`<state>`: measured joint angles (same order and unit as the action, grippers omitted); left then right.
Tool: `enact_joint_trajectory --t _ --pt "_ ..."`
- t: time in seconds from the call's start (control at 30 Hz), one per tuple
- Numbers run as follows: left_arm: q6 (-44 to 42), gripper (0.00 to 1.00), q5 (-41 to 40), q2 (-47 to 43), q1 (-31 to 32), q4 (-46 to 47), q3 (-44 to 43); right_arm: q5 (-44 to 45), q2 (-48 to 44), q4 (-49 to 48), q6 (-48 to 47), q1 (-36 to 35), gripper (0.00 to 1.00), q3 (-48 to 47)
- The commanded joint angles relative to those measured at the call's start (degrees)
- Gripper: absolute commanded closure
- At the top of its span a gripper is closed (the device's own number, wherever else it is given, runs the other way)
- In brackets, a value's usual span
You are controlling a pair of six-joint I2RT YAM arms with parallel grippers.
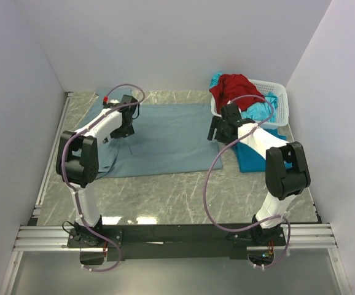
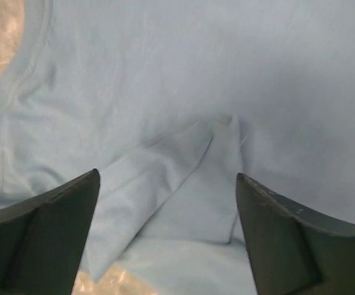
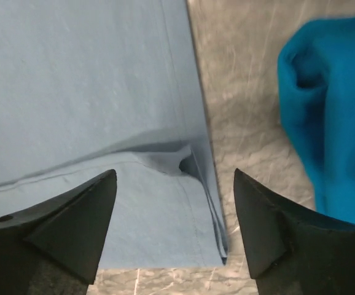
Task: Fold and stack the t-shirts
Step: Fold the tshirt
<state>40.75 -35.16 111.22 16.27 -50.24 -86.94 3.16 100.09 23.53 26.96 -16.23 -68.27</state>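
The large grey-blue t-shirt [image 1: 165,138] lies spread flat on the marble table. My left gripper [image 1: 127,130] hovers open over its left part, where a folded sleeve [image 2: 165,203] lies between the wide-apart fingers [image 2: 48,233] with nothing held. My right gripper [image 1: 217,133] stands open over the shirt's right edge, with its doubled hem corner [image 3: 196,203] under the gap. A turquoise t-shirt [image 1: 251,157] lies on the table beside it and shows as turquoise cloth [image 3: 331,123] at the right of the right wrist view. A red t-shirt [image 1: 233,87] is heaped on the basket.
The white lattice basket [image 1: 274,98] stands at the back right with more turquoise cloth [image 1: 260,114] spilling out. White walls close in the table on three sides. Bare marble [image 1: 177,196] lies between the shirt and the arm bases.
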Motion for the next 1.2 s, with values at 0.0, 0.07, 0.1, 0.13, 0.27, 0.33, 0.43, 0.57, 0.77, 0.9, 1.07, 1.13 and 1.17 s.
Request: enact_joint_trajectory --t 0.0,0.07,0.1,0.13,0.27,0.33,0.43,0.57,0.77,0.9,1.07,1.13,1.17 --pt "2.8 0.01 -1.7 -6.0 -0.8 7.6 -1.0 1.3 -2.9 -1.5 -1.1 0.2 0.15 -3.1" --pt "3.0 0.01 -1.6 -9.7 -0.9 9.7 1.2 0.4 -6.0 -2.3 -1.3 0.2 0.14 -2.0" --pt "3.4 0.00 -1.8 -11.0 -1.0 10.1 2.1 -0.2 -7.2 -3.4 -1.4 0.3 0.13 -0.2" --pt "3.8 0.00 -1.8 -12.2 -1.0 10.2 2.9 -1.4 -8.5 -4.1 -1.6 0.2 0.13 0.8" --pt "4.9 0.01 4.1 -22.0 -1.0 12.3 11.7 -5.5 -14.0 -7.3 -2.5 0.2 0.12 5.9" --pt "6.1 0.01 7.5 -25.9 -1.0 14.1 15.8 -6.8 -15.9 -7.6 -2.9 0.1 0.12 8.6" --pt "8.5 0.01 14.3 -33.9 -1.0 15.7 24.9 -8.0 -17.4 -8.2 -3.3 0.1 0.12 12.2" --pt "10.8 0.01 18.6 -42.6 -0.9 17.3 37.4 -9.6 -18.1 -8.7 -3.1 -0.1 0.12 15.0" --pt "11.5 0.15 21.5 -41.1 -1.0 21.6 43.4 -10.9 -18.5 -10.0 -3.0 -0.5 0.12 17.2" --pt "12.8 0.26 15.5 -37.8 -1.0 18.3 40.9 -9.6 -19.2 -9.6 -3.1 -0.5 0.12 17.9" --pt "14.8 0.32 9.1 -36.2 -1.2 15.9 39.5 -8.6 -18.7 -9.0 -3.1 -0.6 0.12 17.8" --pt "14.5 0.34 8.8 -35.9 -1.5 16.3 39.3 -8.6 -18.4 -8.7 -3.1 -0.5 0.12 17.3" --pt "14.7 0.35 8.6 -35.7 -1.7 16.5 39.3 -8.6 -18.2 -8.6 -3.2 -0.6 0.12 17.3"
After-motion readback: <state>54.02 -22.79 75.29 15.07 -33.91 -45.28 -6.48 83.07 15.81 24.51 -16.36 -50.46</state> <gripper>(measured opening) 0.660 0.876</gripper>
